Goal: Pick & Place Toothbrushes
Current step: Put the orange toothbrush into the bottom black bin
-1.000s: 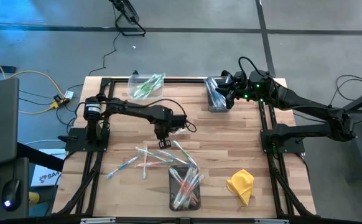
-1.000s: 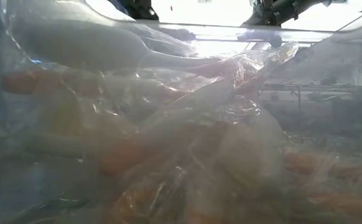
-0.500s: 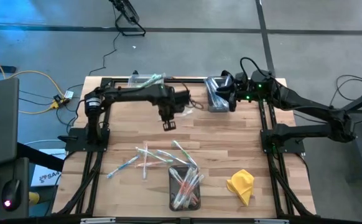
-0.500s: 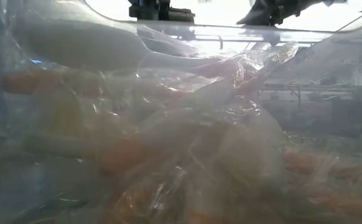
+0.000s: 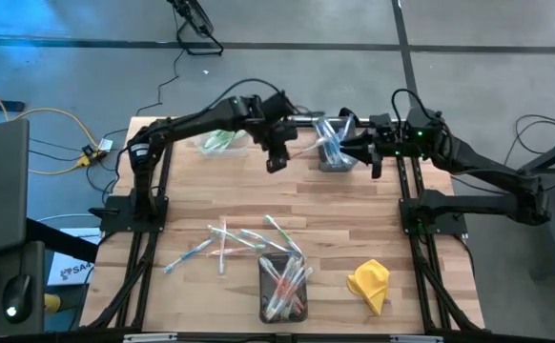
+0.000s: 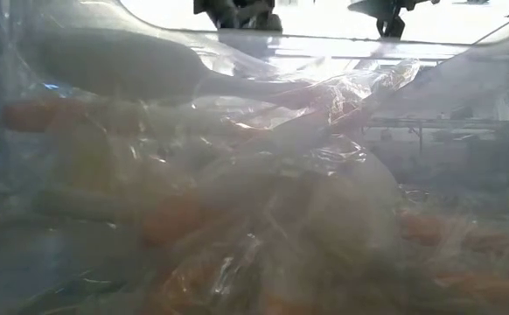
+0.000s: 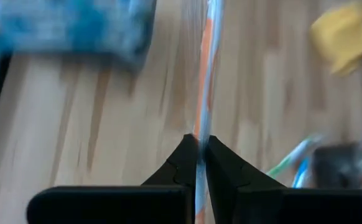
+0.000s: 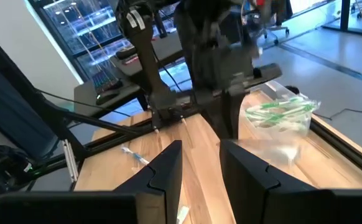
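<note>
Four views reach me, and each one gives me something different. From the high view I see the left gripper stretched over the far part of the table, just beside the bin with blue toothbrushes, and the right gripper at the other side of this same bin. The left wrist view shows me best what the left one carries: its dark fingers are pressed together on a thin toothbrush with an orange stripe, which stands out straight from between them above the wooden boards. The right wrist view shows the right gripper with a gap between its two fingers and nothing in this gap; it looks across at the left arm and at the clear bin with green toothbrushes at the far edge. The high view also gives me the rest of the task's things: a loose pile of toothbrushes lying near the front middle of the table, a front bin with pink-red toothbrushes beside this pile, and a yellow cloth to the right of this bin. The low view is almost fully covered by clear plastic with blurred orange shapes behind it, so there I can make out only dark parts of the arms at the top.
</note>
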`<state>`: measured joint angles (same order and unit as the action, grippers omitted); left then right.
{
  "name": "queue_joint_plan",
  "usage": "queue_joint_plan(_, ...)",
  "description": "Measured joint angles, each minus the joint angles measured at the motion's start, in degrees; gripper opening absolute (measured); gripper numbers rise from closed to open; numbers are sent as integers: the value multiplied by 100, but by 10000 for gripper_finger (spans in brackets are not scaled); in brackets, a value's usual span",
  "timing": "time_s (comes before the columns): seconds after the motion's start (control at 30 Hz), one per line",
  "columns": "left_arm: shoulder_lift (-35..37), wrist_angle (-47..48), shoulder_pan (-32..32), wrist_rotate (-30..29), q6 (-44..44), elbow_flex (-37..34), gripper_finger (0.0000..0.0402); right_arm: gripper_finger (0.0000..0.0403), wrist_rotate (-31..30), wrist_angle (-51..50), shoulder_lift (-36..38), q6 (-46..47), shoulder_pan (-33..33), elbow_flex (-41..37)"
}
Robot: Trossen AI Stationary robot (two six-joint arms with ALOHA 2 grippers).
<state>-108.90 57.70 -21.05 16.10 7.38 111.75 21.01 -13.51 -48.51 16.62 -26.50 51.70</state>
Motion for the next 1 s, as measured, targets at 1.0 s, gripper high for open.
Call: queue_joint_plan(1.0,11,-1767,319,1511,-162,942,10,227,63,1387,-685,-437,0,2)
